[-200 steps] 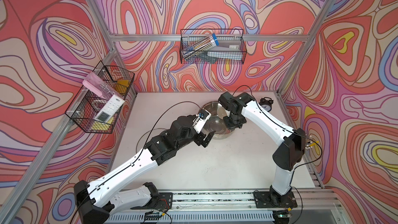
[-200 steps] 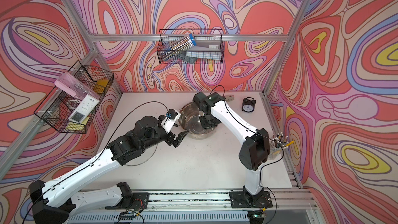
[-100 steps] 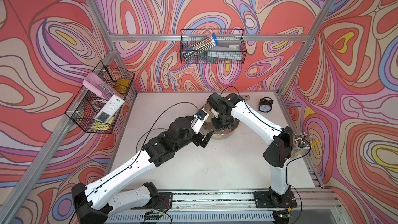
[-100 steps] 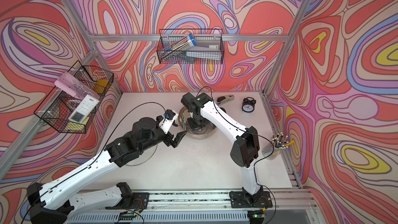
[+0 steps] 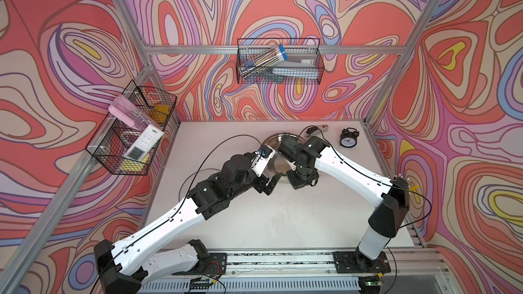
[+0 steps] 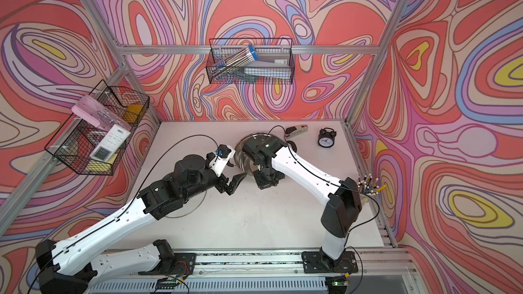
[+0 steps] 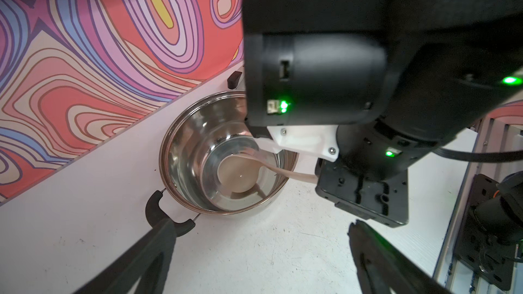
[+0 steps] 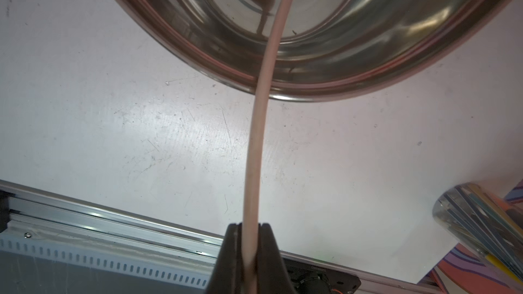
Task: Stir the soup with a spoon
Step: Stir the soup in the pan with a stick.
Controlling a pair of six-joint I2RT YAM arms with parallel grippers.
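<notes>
Ladle [image 8: 254, 151] handle pinched between right jaws, bowl inside pot [image 7: 186, 142]

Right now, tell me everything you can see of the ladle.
The ladle is cream-beige and looks like plastic, in one piece: a deep round bowl and a long, slim, slightly curved handle. Its bowl sits low inside the stainless-steel pot, and the handle slants out over the pot's rim. The right tool is shut on the handle, well outside the pot. Whether the bowl touches the pot's bottom cannot be told.
</notes>
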